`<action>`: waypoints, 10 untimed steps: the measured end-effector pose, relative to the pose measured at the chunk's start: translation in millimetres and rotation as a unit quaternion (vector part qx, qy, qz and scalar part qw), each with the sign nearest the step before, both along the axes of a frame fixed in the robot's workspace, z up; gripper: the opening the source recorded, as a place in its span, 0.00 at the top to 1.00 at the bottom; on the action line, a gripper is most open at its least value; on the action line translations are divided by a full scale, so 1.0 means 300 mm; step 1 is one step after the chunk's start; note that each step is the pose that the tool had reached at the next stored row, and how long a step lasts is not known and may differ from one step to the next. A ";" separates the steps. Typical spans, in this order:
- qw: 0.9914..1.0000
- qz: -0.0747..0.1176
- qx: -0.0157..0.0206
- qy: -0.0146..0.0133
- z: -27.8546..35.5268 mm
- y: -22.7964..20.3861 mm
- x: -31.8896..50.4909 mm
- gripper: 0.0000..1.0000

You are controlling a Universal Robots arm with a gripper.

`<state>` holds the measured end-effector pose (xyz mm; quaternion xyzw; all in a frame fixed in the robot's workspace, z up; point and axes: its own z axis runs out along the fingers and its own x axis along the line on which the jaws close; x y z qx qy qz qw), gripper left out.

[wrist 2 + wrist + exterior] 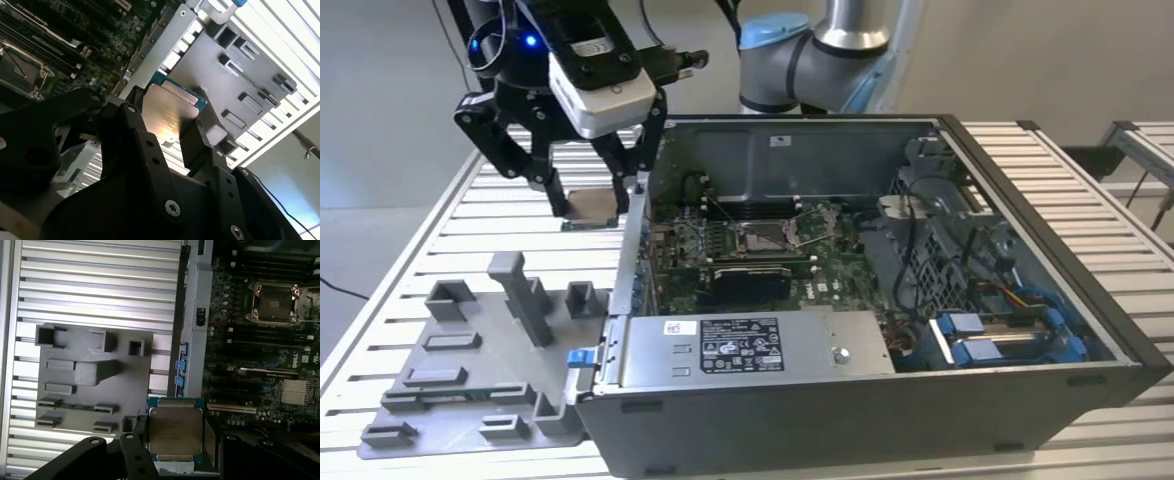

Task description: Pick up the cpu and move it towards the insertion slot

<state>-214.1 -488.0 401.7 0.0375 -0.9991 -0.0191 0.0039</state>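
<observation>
Scene, largest to smallest:

1. Slatted surface (1067, 170). It carries all the items below.
2. Open case (854, 420), on the exterior view's right. It contains the green motherboard (834, 285), a silver power box (747, 350) at its near edge, and cabling on the far right.
3. Grey tray (494, 350), near left, just beside the case wall. It has upright blocks. Most of its pockets are empty.
4. Gripper (596, 198), far left, just outside the case's left wall. In the second wrist view the fingers (196, 145) are clamped on two opposite edges of the cpu.
5. Slot (765, 237), on the motherboard, mid-case. Its frame is shiny and its centre is dark.
6. Cpu (592, 208), held flat with its silver face showing. I judge it to be clear of the surface.

Key relation: the slot lies to the exterior view's right of the cpu, well apart from it. The case's left wall stands between them.
</observation>
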 end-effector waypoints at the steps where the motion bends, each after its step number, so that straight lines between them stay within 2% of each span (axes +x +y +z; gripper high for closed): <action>1: 1.000 0.000 0.000 0.000 0.000 0.000 0.015 1.00; 5: 1.000 0.001 0.000 0.001 0.000 0.000 0.071 1.00; 10: 1.000 0.002 0.000 0.002 0.000 0.003 0.108 1.00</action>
